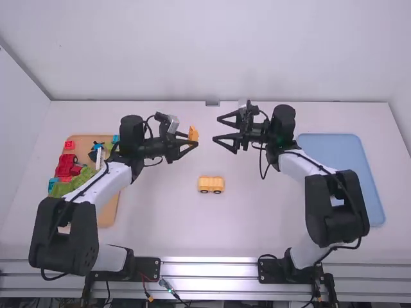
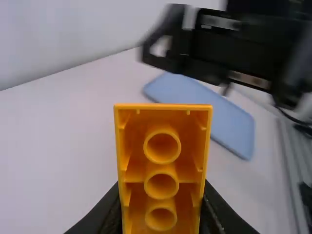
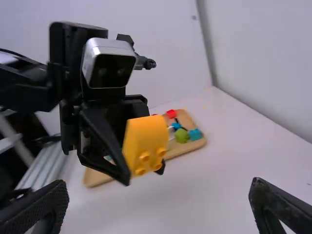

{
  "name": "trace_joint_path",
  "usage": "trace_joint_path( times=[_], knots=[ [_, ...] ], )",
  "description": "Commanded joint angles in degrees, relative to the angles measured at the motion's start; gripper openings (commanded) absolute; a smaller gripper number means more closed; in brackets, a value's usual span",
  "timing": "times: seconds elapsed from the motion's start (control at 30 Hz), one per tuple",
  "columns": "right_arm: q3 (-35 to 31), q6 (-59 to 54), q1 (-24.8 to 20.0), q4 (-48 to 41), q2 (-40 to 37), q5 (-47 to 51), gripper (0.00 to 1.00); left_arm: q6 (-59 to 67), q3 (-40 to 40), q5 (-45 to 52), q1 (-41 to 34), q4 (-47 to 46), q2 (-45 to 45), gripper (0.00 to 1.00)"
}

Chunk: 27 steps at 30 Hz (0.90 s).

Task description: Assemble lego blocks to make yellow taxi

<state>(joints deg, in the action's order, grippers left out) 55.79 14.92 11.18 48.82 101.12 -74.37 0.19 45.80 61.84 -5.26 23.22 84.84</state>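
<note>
Left end effector grips a block beyond the car; right end effector, also beyond it, is spread wide. Likely handover: pinch the sides squarely before releasing.

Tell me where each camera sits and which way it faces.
High: above and behind, facing forward-down at the table; both arms show.
Left wrist: on left arm, facing over left gripper and yellow block toward right arm.
Right wrist: on right arm, facing over right gripper toward left arm.
Both wrist views share the yellow block.
</note>
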Motion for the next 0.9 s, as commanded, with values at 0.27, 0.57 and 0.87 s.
trace_joint_path(
  times=[0.27,0.57,0.87],
  knots=[
    [6.3,2.8,5.2,1.9,4.2,-14.3,0.85,-3.8,-4.6,10.1,-2.3,11.6,-0.1,0.1],
    [6.5,2.6,7.2,1.9,4.2,-14.1,0.71,-3.8,-4.6,9.1,-2.6,11.8,-0.1,0.1],
    [6.5,2.9,8.3,1.9,4.2,-12.8,0.41,-3.4,-4.6,8.0,-2.6,11.4,-0.1,0.11]
  ],
)
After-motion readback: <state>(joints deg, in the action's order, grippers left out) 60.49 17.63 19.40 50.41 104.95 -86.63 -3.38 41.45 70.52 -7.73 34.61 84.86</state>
